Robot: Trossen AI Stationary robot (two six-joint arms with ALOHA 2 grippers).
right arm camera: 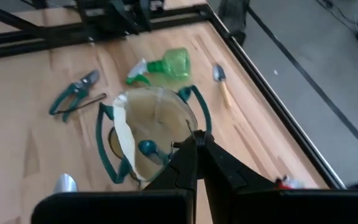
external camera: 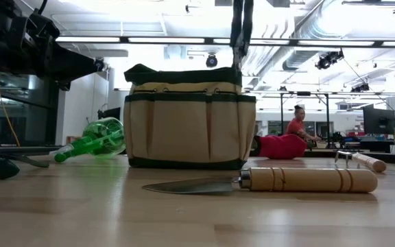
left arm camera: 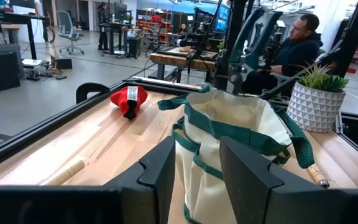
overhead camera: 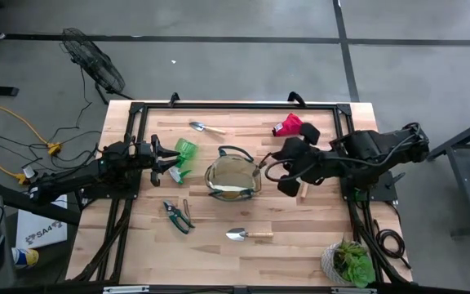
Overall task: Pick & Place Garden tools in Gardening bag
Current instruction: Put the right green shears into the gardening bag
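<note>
Two matte-black jointed arms, blocky housings, black cables looped at the wrists. Left gripper (left arm camera: 194,177): flat, angular dark fingers with stepped inner edges. Right gripper (right arm camera: 196,155): slim black fingers tapered to a point.

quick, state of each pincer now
left pincer: open, empty, facing the gardening bag.
right pincer: closed on a garden tool.

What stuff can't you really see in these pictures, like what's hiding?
- Inside of the gardening bag: low view shows only its outer wall; the right wrist view looks in, but the right gripper covers part.
- Trowel: right wrist view, cut off by the arm's dark body.
- Red piece: low view, partly behind the bag.
- Left gripper: its own view shows two apart fingers; nothing visible between them.
</note>
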